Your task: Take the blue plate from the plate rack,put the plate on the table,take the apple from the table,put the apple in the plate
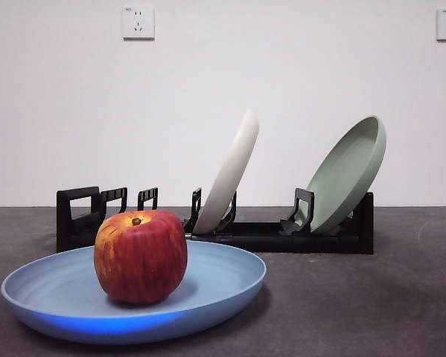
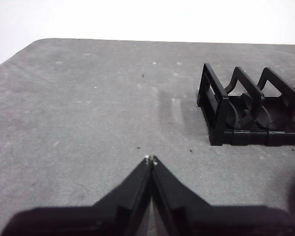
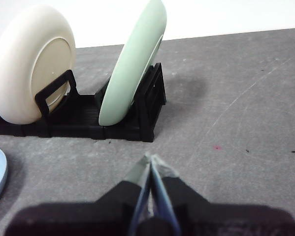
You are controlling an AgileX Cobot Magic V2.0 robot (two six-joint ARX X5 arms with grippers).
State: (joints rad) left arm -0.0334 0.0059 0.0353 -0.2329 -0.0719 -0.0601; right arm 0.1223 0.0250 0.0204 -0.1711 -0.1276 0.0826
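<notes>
Table (image 1: 401, 312): blue plate (image 1: 215, 286) lying flat at front left, apple (image 1: 141, 256) upright on it; plate rack (image 1: 267, 236) behind at 1 o'clock, holding cream plate (image 1: 228, 175) and green plate (image 1: 348, 172); left gripper (image 2: 151, 159) and right gripper (image 3: 150, 158) both closed, empty.

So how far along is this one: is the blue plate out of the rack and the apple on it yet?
It looks finished. The matte light-blue round plate lies flat on the dark grey table, out of the long black plastic rack, and the glossy red apple sits upright in it. Nothing is in hand: the left gripper and right gripper are shut and empty. Nothing appears left.
</notes>
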